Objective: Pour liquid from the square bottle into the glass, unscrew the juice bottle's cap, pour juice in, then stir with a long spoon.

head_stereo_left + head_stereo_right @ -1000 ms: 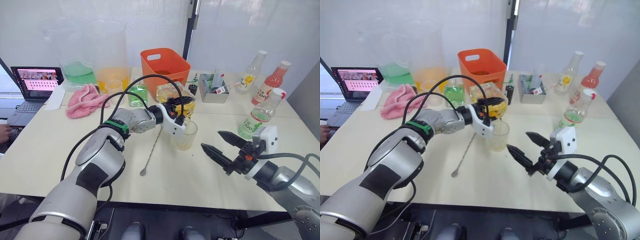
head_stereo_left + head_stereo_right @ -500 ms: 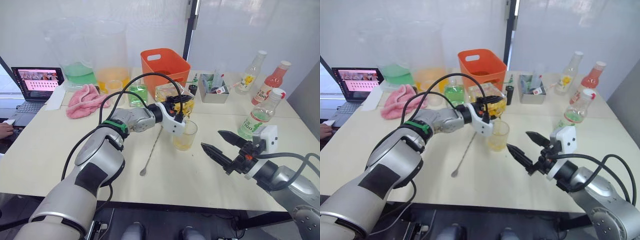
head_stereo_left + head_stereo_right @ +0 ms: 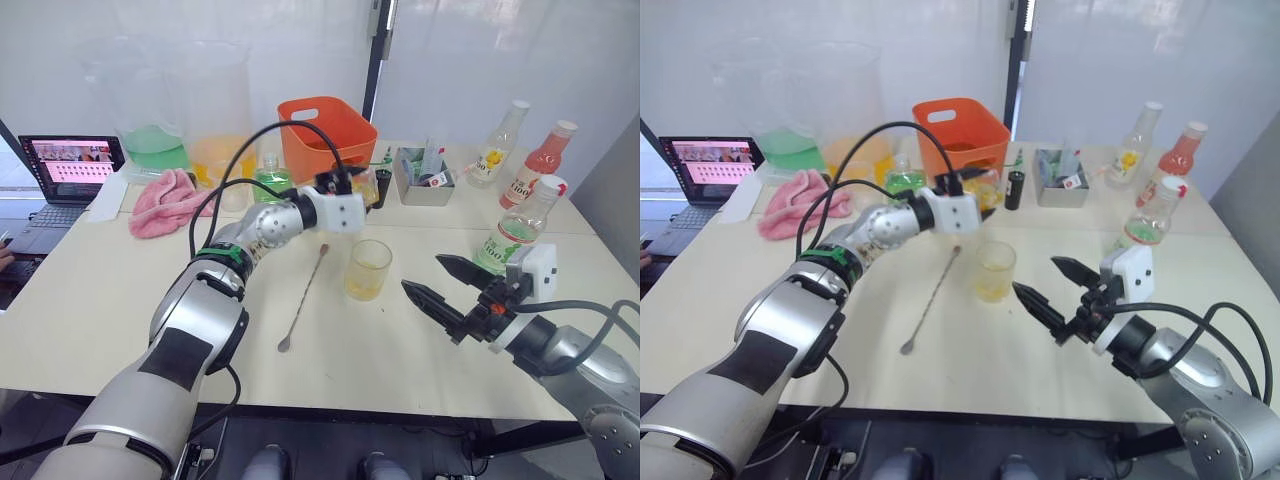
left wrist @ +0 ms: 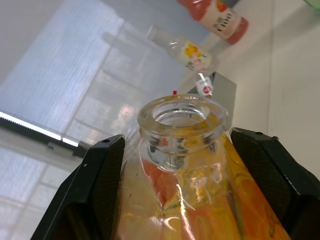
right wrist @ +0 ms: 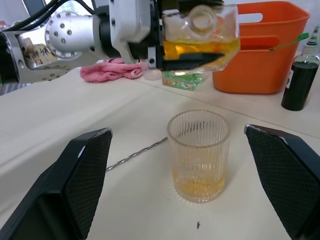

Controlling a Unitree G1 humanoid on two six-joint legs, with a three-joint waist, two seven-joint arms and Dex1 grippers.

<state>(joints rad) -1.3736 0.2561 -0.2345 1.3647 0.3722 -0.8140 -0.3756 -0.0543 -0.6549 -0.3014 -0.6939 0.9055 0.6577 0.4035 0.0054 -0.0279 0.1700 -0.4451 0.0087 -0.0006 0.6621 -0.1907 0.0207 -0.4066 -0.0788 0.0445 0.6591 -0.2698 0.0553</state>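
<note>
My left gripper point(image 3: 354, 194) is shut on the square bottle point(image 5: 200, 37), which holds yellow liquid. It carries the bottle tipped on its side in the air, above and behind the glass point(image 3: 368, 268), in front of the orange basket. The bottle's open neck point(image 4: 182, 120) sits between the black fingers point(image 4: 100, 190). The ribbed glass point(image 5: 199, 155) stands on the table with a little yellow liquid at the bottom. The long spoon point(image 3: 303, 298) lies flat to the left of it. My right gripper point(image 3: 422, 276) hovers open just right of the glass. The juice bottle point(image 3: 520, 230), with its white cap point(image 3: 553, 185) on, stands behind my right arm.
An orange basket point(image 3: 327, 135), a green square bottle point(image 3: 903, 180), a small dark bottle point(image 5: 299, 85) and a grey box point(image 3: 425, 180) line the back. Two big jugs point(image 3: 222, 110) and a pink cloth point(image 3: 165, 200) are back left, beside a laptop point(image 3: 65, 175). Pink and yellow-label bottles point(image 3: 545, 165) stand back right.
My left gripper has pulled the square bottle up and back from over the glass toward the orange basket. The right gripper has stayed in place.
</note>
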